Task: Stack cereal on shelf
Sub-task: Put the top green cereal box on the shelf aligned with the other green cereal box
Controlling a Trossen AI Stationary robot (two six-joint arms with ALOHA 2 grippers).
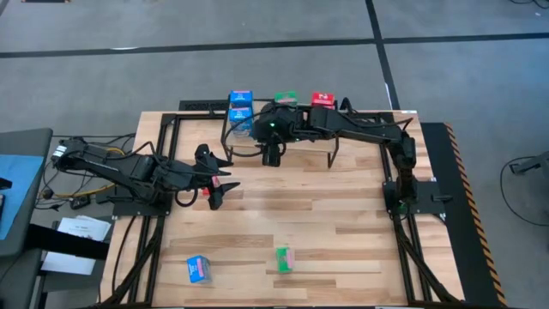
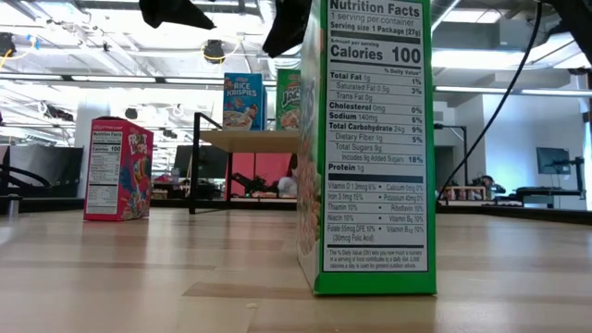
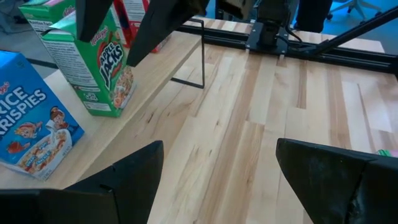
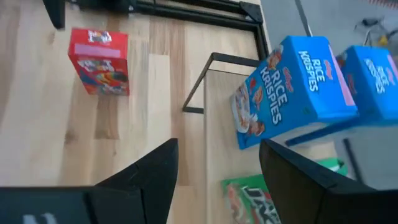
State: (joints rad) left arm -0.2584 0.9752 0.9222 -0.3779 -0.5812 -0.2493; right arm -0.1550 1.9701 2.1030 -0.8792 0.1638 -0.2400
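On your pale striped wood tabletop (image 1: pixel 343 240), a blue cereal box (image 1: pixel 198 269) sits at seven o'clock and a green box (image 1: pixel 284 258) at six. At twelve, the light plank shelf (image 1: pixel 300 142) carries blue boxes (image 1: pixel 240 110), green boxes (image 1: pixel 286 99) and red boxes (image 1: pixel 322 99).

Wooden table (image 1: pixel 343 240) bearing blue box (image 1: pixel 199 269), green box (image 1: pixel 285 258), red box (image 4: pixel 99 60), shelf (image 3: pixel 134 102) with cereal boxes (image 1: pixel 241 108)

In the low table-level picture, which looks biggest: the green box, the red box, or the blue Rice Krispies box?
1. Green box, probably only because it is nearest.
2. Red box.
3. Blue Rice Krispies box, farthest, on the shelf.
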